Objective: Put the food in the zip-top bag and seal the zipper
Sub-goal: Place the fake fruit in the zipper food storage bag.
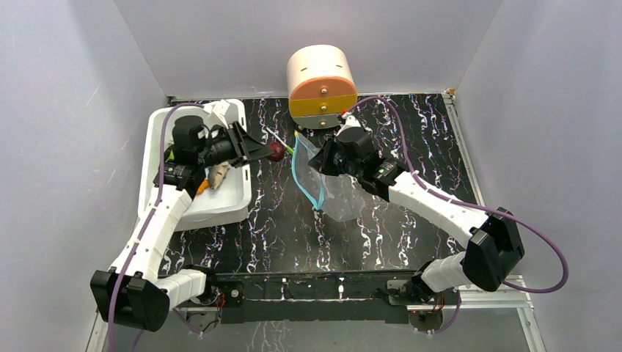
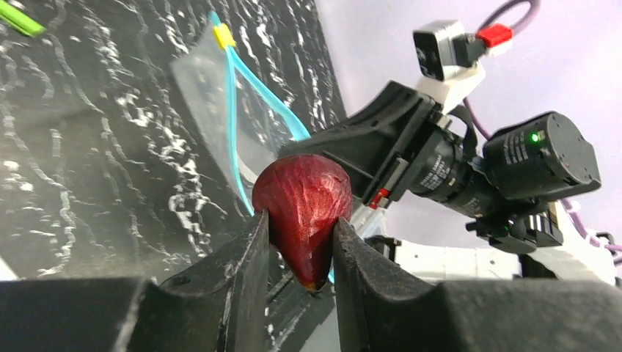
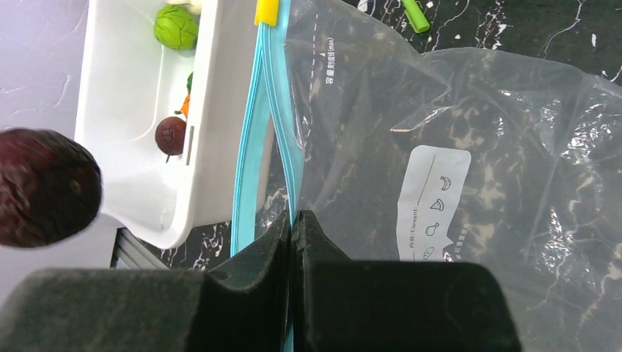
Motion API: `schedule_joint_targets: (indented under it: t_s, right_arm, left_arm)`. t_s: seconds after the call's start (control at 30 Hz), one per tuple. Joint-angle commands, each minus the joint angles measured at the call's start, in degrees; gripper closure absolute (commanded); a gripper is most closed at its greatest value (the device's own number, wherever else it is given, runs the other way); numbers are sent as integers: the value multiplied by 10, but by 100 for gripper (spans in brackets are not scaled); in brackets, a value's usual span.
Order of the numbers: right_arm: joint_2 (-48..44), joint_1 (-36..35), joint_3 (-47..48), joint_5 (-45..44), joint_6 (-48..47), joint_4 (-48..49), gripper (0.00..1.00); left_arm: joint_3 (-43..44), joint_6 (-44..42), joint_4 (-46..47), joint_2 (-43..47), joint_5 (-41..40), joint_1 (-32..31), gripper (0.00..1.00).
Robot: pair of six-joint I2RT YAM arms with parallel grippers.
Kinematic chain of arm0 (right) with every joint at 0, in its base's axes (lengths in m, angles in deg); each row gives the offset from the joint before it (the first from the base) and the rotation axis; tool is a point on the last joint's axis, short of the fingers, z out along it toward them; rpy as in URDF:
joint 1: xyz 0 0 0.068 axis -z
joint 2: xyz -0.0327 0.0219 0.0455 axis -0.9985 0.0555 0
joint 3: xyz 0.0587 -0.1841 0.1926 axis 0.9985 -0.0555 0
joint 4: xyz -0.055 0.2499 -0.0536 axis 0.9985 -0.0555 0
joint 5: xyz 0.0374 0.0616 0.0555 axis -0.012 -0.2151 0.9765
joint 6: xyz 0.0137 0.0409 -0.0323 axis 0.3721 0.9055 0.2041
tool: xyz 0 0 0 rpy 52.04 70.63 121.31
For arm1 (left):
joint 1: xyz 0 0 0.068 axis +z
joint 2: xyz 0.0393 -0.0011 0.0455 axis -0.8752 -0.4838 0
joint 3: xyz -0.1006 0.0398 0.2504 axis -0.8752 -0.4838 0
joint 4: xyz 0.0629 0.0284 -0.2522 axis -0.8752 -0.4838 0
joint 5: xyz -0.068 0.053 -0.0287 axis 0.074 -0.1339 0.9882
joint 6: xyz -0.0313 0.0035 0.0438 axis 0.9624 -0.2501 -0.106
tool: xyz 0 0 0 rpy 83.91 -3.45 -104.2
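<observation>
Possibly the dark red toy fig [image 2: 304,198] clamped in the left gripper [image 2: 301,242] catches the zipper [image 3: 249,147], as the right gripper [image 3: 292,227], jaws shut on the rim, holds the zip-top bag [image 3: 455,110] barely open

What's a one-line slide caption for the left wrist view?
Left gripper pinching a dark red-purple toy fruit in front of the clear zip-top bag, its teal zipper parted.

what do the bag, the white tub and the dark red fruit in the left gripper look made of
bag: thin clear plastic film, glossy; it crinkles, glints and shows the table through.
tub: rigid white plastic, smooth, slightly glossy, with a moulded rounded rim.
dark red fruit: probably a plastic or rubber toy, shiny with fine wrinkles; which, cannot tell.
</observation>
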Motion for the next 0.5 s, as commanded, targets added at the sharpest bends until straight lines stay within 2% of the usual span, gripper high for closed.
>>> schedule_joint_targets:
  t_s: [0.0,0.2,0.37,0.47]
  right_arm:
    - [-13,1,9,7,3,46,100]
    - [-26,1,12,18,9,49,100]
    - [-30,1,18,32,2,48,100]
    - [-35,1,14,40,8,49,100]
  left_arm:
    - [-35,58,98,13,30,-44,100]
    - [-86,98,162,13,30,-56,100]
    - [-75,118,187,-19,69,-63,100]
    - [-79,116,182,-13,42,-68,100]
